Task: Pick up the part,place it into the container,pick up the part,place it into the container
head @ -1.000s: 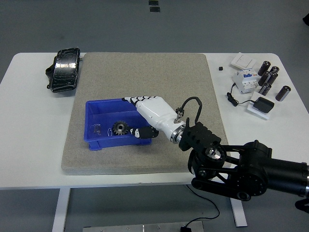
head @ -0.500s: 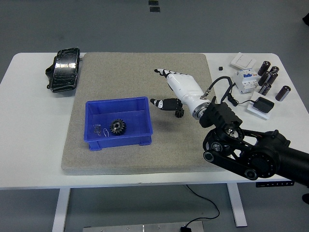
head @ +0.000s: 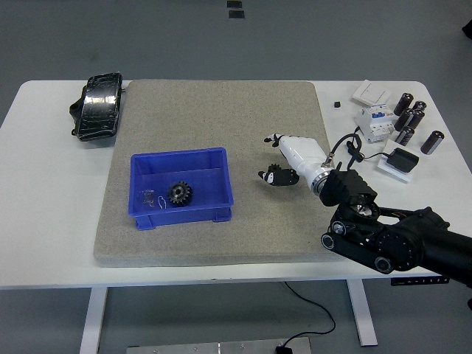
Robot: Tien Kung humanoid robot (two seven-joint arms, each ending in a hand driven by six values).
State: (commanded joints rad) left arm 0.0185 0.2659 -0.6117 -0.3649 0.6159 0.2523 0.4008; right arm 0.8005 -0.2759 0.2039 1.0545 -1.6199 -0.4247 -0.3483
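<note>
Robot's right hand point(head: 284, 158), a white-shelled hand with black fingertips on a bulky black arm point(head: 383, 240) that enters from the lower right, hovers over the right half of the grey felt mat point(head: 217, 103). Its fingers point left and are loosely spread, and I can see nothing held between them (the thumb sits tucked low beneath the palm). It is well clear of the bin, to that bin's right.

Left of the hand, on the mat's near-left part, stands the blue plastic rectangular container point(head: 221, 181). Inside it lies a small dark metal gear point(head: 179, 193), roughly mid-floor, with a few tiny pale metal bits point(head: 151, 198) just left of the gear.

Mat and bin rest on the white table point(head: 44, 221). Farther back at the left, partly off the mat's corner, sits a glossy black pedal-like block point(head: 98, 113). Along the far right edge there is a cluster of black cylindrical capacitors point(head: 410, 118), a white circuit breaker point(head: 372, 120) beside them, a flat white switch plate point(head: 372, 92) behind, and a small black box on a white card point(head: 400, 160) nearer, with a thin black cable point(head: 356, 151) trailing by it.
</note>
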